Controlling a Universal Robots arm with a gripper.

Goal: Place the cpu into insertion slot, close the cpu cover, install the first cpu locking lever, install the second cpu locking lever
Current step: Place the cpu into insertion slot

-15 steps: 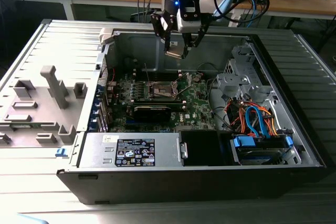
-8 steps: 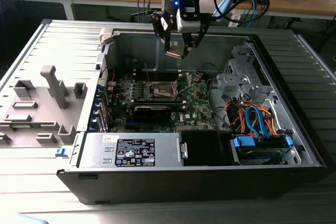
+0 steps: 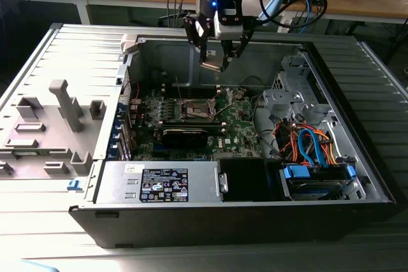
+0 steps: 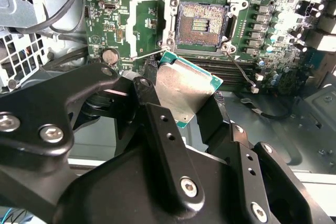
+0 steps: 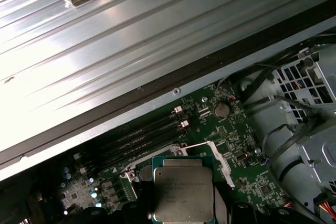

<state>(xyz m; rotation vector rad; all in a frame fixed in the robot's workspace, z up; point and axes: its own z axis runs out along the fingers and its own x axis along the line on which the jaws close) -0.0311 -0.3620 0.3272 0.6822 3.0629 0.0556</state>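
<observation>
Claw (image 4: 178,95) is matt black metal, with bright steel screw heads (image 4: 189,186) dotted along it. Pinched in it, the cpu (image 4: 186,90) shows a dull brushed silver lid with a green laminate rim. Just beyond the claw is the insertion slot (image 4: 202,22), a dark frame around glinting brownish-gold pins. The green board (image 4: 113,19) around it is faintly glossy. Farther out, the ribbed sheet (image 5: 131,40) looks like bare metal, throwing glare.

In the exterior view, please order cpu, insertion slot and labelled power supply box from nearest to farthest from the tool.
1. cpu: held in the tool.
2. insertion slot: under the tool, on the board.
3. power supply box: by the case wall nearest the camera.
</observation>
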